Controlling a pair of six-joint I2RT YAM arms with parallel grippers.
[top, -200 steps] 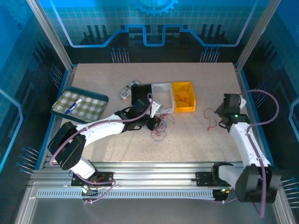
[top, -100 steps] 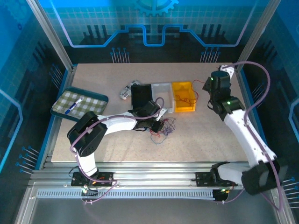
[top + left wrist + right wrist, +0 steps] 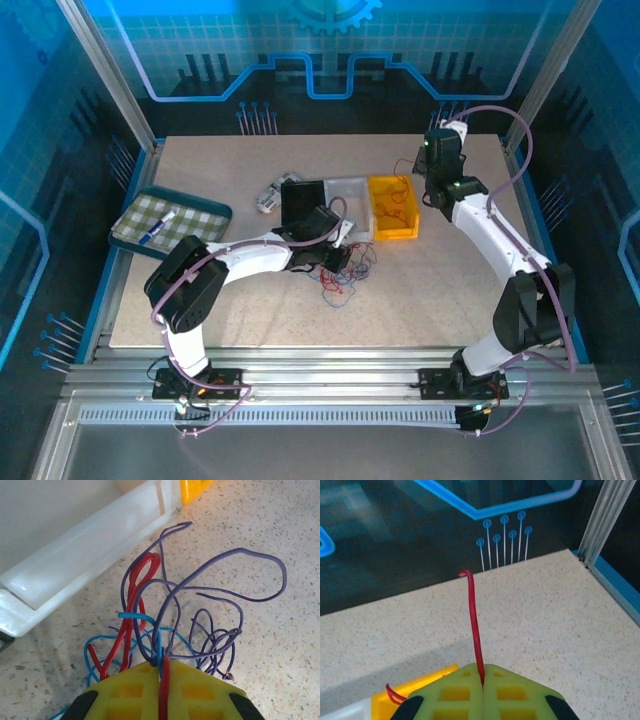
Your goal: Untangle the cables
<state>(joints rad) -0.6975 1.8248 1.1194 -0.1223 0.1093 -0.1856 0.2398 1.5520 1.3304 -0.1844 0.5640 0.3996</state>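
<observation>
Our left tool [image 3: 161, 667] is clamped on the cables [image 3: 131, 611], which lie on the surface [image 3: 280, 670] beside the white bin [image 3: 90, 555]. Our right tool [image 3: 482, 680], shut on one red cable [image 3: 474, 625], seems to hang above the yellow bin [image 3: 385, 702]. We should lower slowly and anchor the bunch.

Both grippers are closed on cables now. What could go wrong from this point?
1. The left gripper pinches several cables together, so pulling may tighten the knot.
2. The right gripper holds the red cable by a thin pinch; it may slip and fall outside the yellow bin.
</observation>
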